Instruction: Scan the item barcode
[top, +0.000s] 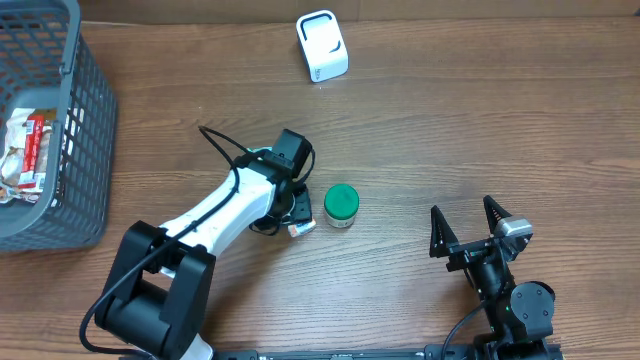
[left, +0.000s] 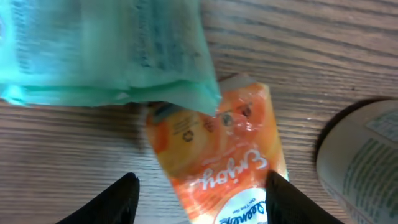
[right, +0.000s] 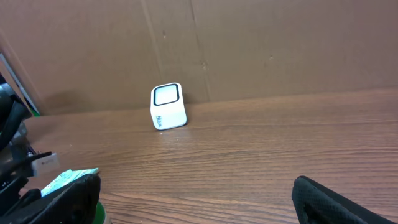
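A brown wooden desk (top: 480, 120) stands before a cardboard wall (right: 280, 43). Near the middle of the desk lies a shiny orange packet (left: 217, 162), and a pale green bag (left: 106, 50) covers its top end. The left jaws stand apart on both sides of the packet, not squeezing it. The small white scanner box (top: 322, 45) waits by the far edge. The right jaws hang wide apart, holding nothing, by the front edge.

The left arm (top: 215, 215) is extended forward with the left gripper (top: 295, 208) pointed down and its fingers parted, while the right gripper (top: 463, 208) is raised, jaws spread wide.
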